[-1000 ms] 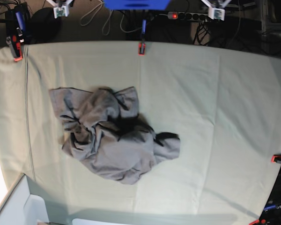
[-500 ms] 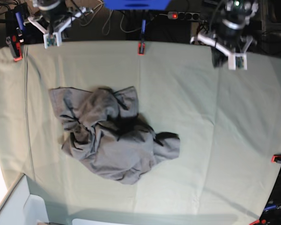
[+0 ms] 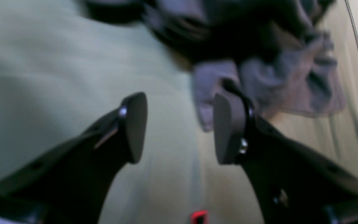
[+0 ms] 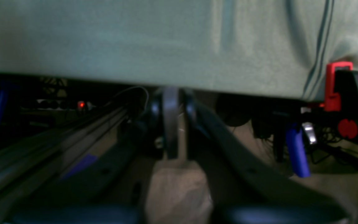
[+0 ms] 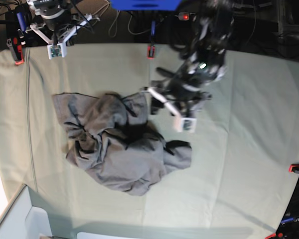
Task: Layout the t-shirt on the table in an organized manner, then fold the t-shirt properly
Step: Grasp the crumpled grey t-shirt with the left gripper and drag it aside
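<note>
The grey t-shirt (image 5: 119, 144) lies crumpled in a heap on the left half of the table (image 5: 249, 124). My left gripper (image 5: 157, 99) hovers over the table's middle, just right of the heap's upper edge. In the left wrist view my left gripper (image 3: 180, 127) is open and empty, with the blurred t-shirt (image 3: 291, 81) just beyond its right finger over the table (image 3: 42, 62). My right gripper (image 5: 54, 35) is at the far left corner. In the right wrist view my right gripper (image 4: 172, 124) has its jaws together, empty, just outside the table (image 4: 135, 37).
Red-orange clamps (image 5: 150, 51) (image 5: 17, 52) (image 5: 298, 169) grip the cloth at the edges; one clamp (image 4: 337, 84) sits close to my right gripper. A white box (image 5: 20, 219) stands at the near left corner. Cables and a power strip (image 5: 199, 16) lie behind the table.
My left arm swung from the far right edge to the table's middle, beside the t-shirt, and its jaws opened. The right arm moved less. The t-shirt has not moved.
</note>
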Motion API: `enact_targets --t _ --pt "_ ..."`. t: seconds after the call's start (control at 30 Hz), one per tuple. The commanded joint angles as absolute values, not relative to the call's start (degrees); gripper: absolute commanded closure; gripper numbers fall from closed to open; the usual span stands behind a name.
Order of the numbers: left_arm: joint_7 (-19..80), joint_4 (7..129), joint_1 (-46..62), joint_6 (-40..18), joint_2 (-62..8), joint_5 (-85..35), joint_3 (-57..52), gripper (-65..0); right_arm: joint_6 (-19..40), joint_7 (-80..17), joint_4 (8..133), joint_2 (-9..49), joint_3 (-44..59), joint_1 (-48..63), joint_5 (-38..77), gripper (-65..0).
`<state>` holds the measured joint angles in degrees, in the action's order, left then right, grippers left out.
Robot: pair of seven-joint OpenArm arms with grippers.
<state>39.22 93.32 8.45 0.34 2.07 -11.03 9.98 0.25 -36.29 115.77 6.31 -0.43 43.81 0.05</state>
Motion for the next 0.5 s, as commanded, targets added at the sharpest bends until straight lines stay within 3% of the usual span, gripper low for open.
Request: enact_targets --t 0.0,0.17,0.47 --pt "37.85 92.62 6.55 0.22 2.51 -11.38 11.38 -33.5 0.40 -35.38 116.70 6.46 -0.22 43.65 -0.22 -9.4" --pt "32.31 80.04 2.24 0.31 4.35 -11.47 15.87 -33.6 0.40 -35.38 116.62 6.55 -0.04 43.30 -0.31 -17.6" --pt "24.13 63.34 -2.24 0.13 8.13 -11.47 16.31 -33.7 0.40 -36.18 116.44 6.55 -0.04 42.24 -0.31 -18.1"
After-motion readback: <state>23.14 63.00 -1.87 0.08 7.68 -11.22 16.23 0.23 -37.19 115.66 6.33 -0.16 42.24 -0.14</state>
